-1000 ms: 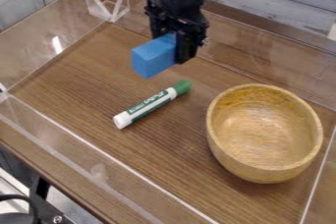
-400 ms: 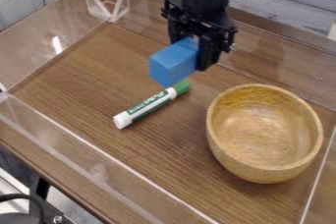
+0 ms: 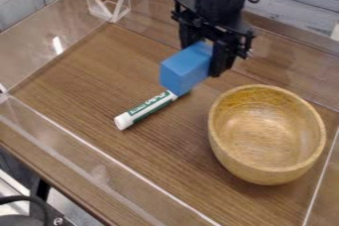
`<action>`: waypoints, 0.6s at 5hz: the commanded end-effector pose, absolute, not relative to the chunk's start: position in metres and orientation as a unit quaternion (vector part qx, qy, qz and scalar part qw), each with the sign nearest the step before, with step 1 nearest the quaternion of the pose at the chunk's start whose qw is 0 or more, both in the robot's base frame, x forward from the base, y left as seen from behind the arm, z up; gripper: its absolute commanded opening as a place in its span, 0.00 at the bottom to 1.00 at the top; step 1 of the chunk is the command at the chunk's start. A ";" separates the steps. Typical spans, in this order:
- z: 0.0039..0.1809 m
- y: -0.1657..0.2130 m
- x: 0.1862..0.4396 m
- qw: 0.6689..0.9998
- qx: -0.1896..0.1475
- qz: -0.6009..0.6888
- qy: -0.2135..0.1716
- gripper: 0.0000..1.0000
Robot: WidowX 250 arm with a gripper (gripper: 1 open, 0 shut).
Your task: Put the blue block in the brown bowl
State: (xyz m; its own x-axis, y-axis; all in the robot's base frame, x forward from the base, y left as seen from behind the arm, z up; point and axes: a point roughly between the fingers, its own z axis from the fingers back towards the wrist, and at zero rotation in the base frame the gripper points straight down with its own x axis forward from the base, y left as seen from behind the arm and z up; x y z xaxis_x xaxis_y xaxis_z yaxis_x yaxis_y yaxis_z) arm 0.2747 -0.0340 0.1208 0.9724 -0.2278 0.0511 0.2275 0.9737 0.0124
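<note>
Carried rightward since a second ago, the blue block point(image 3: 188, 67) now hangs above the bench point(image 3: 93, 81) over the marker's green cap point(image 3: 184, 88) – closer to the brown bowl point(image 3: 268, 131), though not yet over its rim. That suggests the transfer is about halfway. The gripper point(image 3: 216, 50) points down, its fingers pinching the block's upper right part – most of the block sticks out below and left of them.

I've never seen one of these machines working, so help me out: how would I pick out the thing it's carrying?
Start at the big wooden bowl on the right of the table, then look up and left to the black gripper. Clamped in it, lifted above the white marker, is the blue block: the only bright-blue, box-shaped thing there.
</note>
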 end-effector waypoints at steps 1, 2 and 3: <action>0.141 -0.045 0.274 0.992 0.005 -0.109 -0.062 0.00; 0.144 -0.057 0.271 0.993 0.005 -0.101 -0.067 0.00; 0.145 -0.073 0.268 0.992 0.003 -0.098 -0.074 0.00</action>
